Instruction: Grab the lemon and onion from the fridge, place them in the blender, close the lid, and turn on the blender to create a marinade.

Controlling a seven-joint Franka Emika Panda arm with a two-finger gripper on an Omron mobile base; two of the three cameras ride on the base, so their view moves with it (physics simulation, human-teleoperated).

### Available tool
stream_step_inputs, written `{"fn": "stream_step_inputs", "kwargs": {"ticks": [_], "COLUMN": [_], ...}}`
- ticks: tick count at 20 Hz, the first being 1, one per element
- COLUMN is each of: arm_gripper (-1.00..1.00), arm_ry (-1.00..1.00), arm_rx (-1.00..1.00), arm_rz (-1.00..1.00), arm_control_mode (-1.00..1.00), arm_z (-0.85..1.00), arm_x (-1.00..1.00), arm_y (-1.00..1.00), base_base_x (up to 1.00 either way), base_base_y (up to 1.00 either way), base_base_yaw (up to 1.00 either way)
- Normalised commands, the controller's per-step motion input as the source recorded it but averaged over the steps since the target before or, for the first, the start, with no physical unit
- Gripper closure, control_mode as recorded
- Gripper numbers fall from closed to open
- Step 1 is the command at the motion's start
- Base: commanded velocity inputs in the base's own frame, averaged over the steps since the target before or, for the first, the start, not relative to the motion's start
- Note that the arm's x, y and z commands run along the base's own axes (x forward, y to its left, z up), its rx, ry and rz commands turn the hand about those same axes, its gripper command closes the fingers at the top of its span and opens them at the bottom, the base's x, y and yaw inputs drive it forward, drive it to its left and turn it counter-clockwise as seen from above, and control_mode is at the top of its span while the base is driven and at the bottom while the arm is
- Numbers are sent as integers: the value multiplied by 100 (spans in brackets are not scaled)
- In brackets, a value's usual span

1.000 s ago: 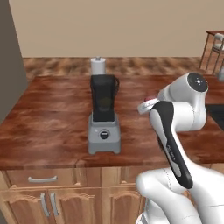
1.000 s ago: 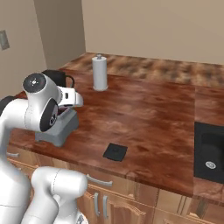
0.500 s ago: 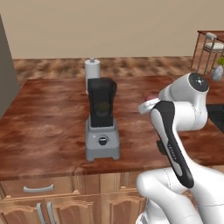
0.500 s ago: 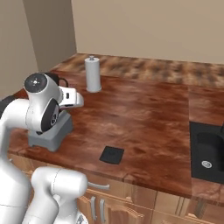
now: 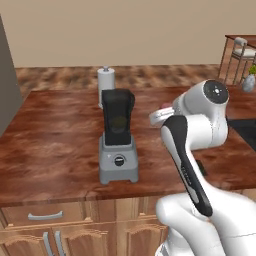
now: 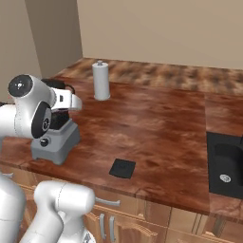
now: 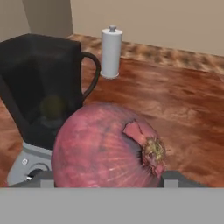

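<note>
Onion (image 7: 107, 146) sits between the tool's (image 7: 107, 177) fingers in the hand view, the jaws standing wide because the bulb itself is wide; the grip is around its middle, with the papery root end turned to the right. Carried this way, the bulb hangs clear of the counter (image 5: 55, 145) and can be let fall straight down once it is over the jar.

The blender (image 5: 118, 137) stands on the counter, just beside the tool in the hand view, knob facing the front edge. Its dark jar is open at the top, which is why the lid (image 6: 123, 168) lies flat on the counter well apart from it, near the front edge (set aside so nothing blocks the mouth). A dull yellowish shape shows through the jar wall, and I judge it to be the lemon (image 7: 53, 106), already inside.

A white paper-towel roll (image 5: 105, 82) stands upright behind the blender, clear of the path. The grey side of the fridge (image 5: 7, 90) shows at the left edge of the left base view.

My reading is that the onion is in transit to the jar: next it needs lifting above the rim before release.
</note>
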Motion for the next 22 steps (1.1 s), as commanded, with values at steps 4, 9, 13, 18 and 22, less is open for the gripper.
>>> {"fn": "stream_step_inputs", "kwargs": {"ticks": [4, 9, 13, 18, 22], "arm_gripper": [100, 100, 100, 100, 100], "arm_ry": [-5, -13, -17, -14, -1], "arm_rx": [0, 0, 0, 0, -2], "arm_rz": [0, 0, 1, 3, 4], "arm_control_mode": [-100, -100, -100, -100, -100], "arm_z": [32, 41, 32, 16, 7], "arm_x": [-7, -11, -3, 0, 0], "arm_y": [0, 0, 7, 37, 62], "base_base_x": [0, 0, 0, 0, 0], "base_base_y": [0, 0, 0, 0, 0], "base_base_yaw": [0, 0, 0, 0, 0]}}
